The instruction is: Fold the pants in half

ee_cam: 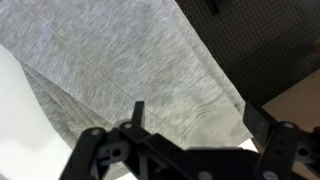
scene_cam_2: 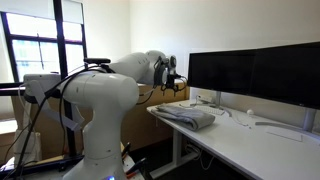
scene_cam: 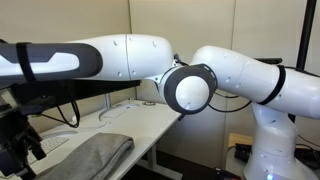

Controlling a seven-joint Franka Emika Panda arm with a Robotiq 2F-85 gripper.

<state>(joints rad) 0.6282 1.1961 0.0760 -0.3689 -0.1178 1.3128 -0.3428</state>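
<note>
In the wrist view the tool is hanging over the pants with its fingers spread wide and nothing pinched between them. The grey fabric is filling the frame from 9 to 1 o'clock, its layered edges lying against the white bench at 8 o'clock, and dark floor is showing at 2 o'clock. An exterior view is showing the pants sitting heaped near the bench's front edge, with the monitors standing at 3 o'clock and bare surface lying open beside them.

Dark monitors stand on a white desk — window beyond.
</note>
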